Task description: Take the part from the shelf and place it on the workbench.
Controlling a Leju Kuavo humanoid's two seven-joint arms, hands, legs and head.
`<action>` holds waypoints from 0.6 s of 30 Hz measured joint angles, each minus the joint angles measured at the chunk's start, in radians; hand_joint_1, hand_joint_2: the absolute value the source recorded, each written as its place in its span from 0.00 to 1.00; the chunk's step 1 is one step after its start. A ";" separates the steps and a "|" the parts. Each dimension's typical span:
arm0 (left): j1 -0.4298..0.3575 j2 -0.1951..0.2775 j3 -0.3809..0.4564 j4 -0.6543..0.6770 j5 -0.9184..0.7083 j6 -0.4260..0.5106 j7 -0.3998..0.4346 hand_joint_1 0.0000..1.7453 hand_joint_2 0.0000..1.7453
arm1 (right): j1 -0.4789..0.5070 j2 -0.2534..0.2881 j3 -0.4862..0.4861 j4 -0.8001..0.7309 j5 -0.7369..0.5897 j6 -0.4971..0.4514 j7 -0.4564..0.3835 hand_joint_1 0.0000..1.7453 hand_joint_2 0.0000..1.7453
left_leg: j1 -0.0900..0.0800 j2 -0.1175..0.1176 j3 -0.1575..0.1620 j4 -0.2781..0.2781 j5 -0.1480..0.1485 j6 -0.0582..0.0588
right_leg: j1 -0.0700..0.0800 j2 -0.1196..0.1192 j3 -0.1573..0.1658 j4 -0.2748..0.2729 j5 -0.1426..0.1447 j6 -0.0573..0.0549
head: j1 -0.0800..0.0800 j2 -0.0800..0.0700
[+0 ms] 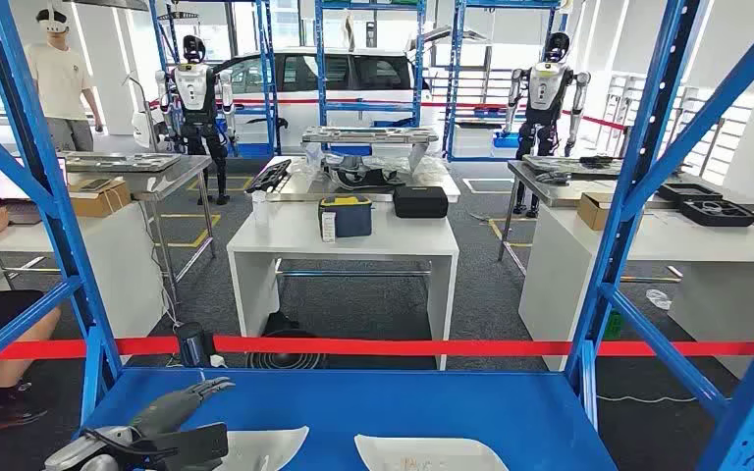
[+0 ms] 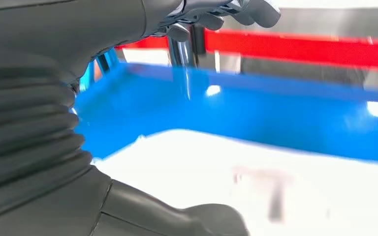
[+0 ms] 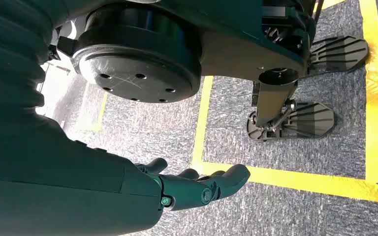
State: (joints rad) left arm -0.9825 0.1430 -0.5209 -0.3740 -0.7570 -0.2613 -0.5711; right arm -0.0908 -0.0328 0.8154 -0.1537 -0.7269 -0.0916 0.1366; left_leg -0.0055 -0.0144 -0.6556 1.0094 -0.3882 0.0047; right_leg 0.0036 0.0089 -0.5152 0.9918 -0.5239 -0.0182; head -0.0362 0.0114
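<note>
Two white flat parts lie on the blue shelf (image 1: 403, 402) right in front of me, the left part (image 1: 265, 446) and the right part (image 1: 432, 453). My left hand (image 1: 177, 407) hovers over the shelf's near left corner, beside the left part, fingers stretched forward and apart, holding nothing. In the left wrist view the hand (image 2: 69, 59) reaches over the white part (image 2: 256, 177), its fingers (image 2: 236, 10) above it and its thumb (image 2: 202, 221) below, not touching it. My right hand (image 3: 197, 187) hangs by my side over the carpet, fingers loosely spread and empty.
Blue shelf uprights (image 1: 49, 196) frame both sides. A red tape (image 1: 452, 346) runs across behind the shelf. Beyond stand a white table (image 1: 285, 231) with cases, other benches, two humanoid robots and a person (image 1: 59, 78). A seated person's leg (image 1: 0, 329) is at left.
</note>
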 joint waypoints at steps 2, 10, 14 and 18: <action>0.003 0.002 -0.006 0.001 0.001 -0.011 -0.005 0.00 1.00 | 0.000 0.000 0.000 0.000 -0.001 0.000 0.000 0.00 1.00 | 0.000 0.000 0.000 0.000 0.000 0.000 | 0.000 0.000 0.000 0.001 0.000 0.000 | 0.000 0.000; 0.023 0.006 -0.068 0.002 -0.003 -0.052 -0.013 0.00 1.00 | 0.002 0.000 0.004 0.000 -0.012 0.000 0.000 0.00 1.00 | 0.002 0.000 0.001 0.000 0.002 -0.003 | 0.001 0.000 -0.001 0.003 0.000 0.000 | 0.000 0.000; 0.030 0.006 -0.114 0.002 -0.032 -0.026 0.007 0.00 1.00 | 0.002 0.000 0.006 0.000 -0.017 0.000 0.000 0.00 1.00 | 0.003 0.000 0.001 0.000 0.002 -0.004 | 0.001 0.000 -0.001 0.004 0.000 -0.001 | 0.000 0.000; 0.037 0.003 -0.165 0.002 -0.067 0.015 0.036 0.00 1.00 | 0.002 0.000 0.006 0.000 -0.018 0.000 -0.001 0.00 1.00 | 0.003 0.000 0.001 -0.001 0.002 -0.004 | 0.001 0.000 -0.001 0.004 -0.001 -0.002 | 0.000 0.000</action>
State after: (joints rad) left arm -0.9451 0.1464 -0.6863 -0.3718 -0.8242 -0.2458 -0.5355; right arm -0.0887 -0.0332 0.8217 -0.1537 -0.7449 -0.0919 0.1358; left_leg -0.0029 -0.0144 -0.6542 1.0088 -0.3866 0.0003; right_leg 0.0047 0.0091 -0.5166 0.9963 -0.5250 -0.0197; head -0.0363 0.0114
